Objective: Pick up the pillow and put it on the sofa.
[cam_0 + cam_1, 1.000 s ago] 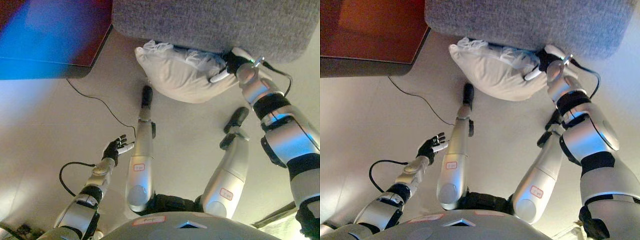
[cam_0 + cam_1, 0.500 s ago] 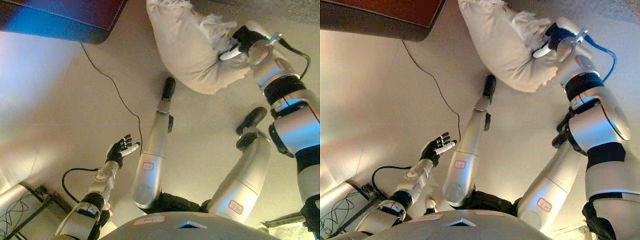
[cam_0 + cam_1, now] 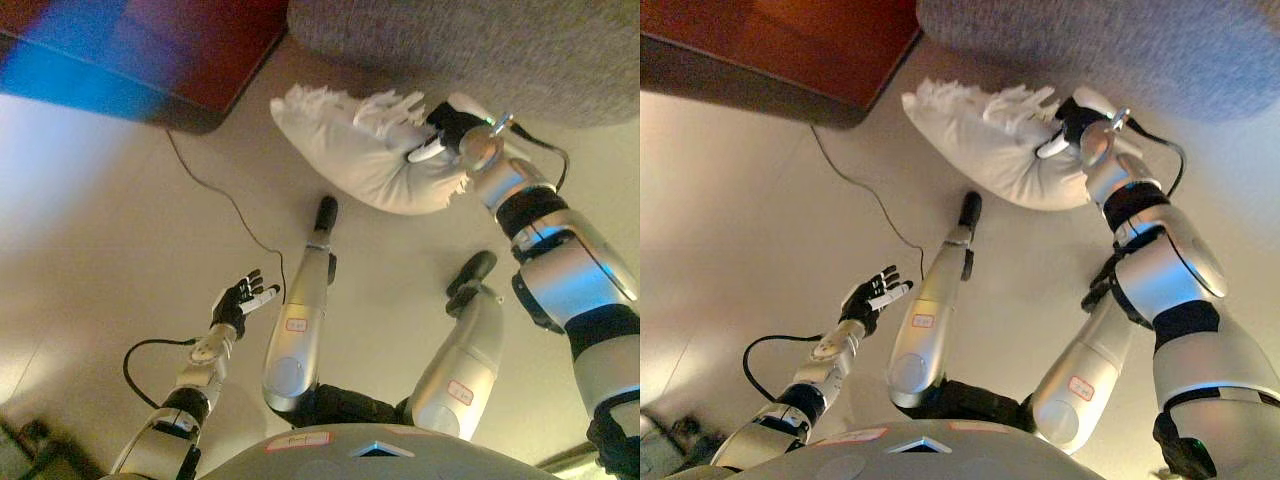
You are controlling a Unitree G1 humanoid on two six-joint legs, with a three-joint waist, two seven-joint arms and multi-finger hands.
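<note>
A white pillow [image 3: 350, 150] with a frilled edge hangs just below the front of the grey sofa [image 3: 470, 50], which fills the top right. My right hand [image 3: 443, 130] is shut on the pillow's right end and holds it up off the floor; it also shows in the right eye view [image 3: 1068, 125]. My left hand [image 3: 238, 298] is open and empty, low on the left above the beige floor, far from the pillow.
A dark red-brown table [image 3: 770, 50] stands at the top left beside the sofa. A thin black cord [image 3: 215, 195] runs across the floor from under the table.
The view has swung, so the sofa front shows again. My right hand has closed on the pillow, now lying more level under the sofa edge. The left hand has risen a little.
</note>
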